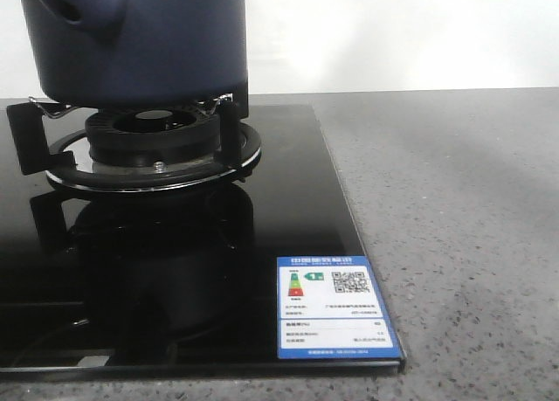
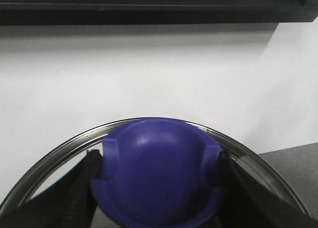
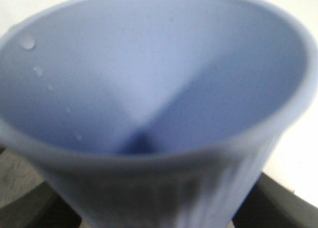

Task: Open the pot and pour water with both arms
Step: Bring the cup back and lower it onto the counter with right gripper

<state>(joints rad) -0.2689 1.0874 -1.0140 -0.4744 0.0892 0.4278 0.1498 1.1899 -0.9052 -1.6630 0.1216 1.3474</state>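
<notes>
Front view: the pot (image 1: pixel 131 38), dark navy and matte, is seen resting on the black burner grate (image 1: pixel 153 148) at the far left of a glossy black cooktop (image 1: pixel 175 270). Only its lower body and part of its stubby side handle are framed; its top is cut off, so whether it is covered cannot be told from here. A blue and white energy label (image 1: pixel 334 307) is stuck to the near right corner of the cooktop. Grey speckled counter (image 1: pixel 463 244) lies to the right.

In the left wrist view, a rounded purple-blue knob (image 2: pixel 156 171) is clamped between the dark fingers (image 2: pixel 82 188) of the left end effector (image 2: pixel 156 188). The knob is mounted on a glass lid (image 2: pixel 69 143) with a metal rim, seen against a white wall.

In the right wrist view, a light-blue ribbed cup (image 3: pixel 149 104) fills the frame, its mouth turned toward the camera, with a few droplets on its inner wall. The right end effector (image 3: pixel 154 213) is seen closed around its lower body, dark fingers (image 3: pixel 268 203) showing at either side.
</notes>
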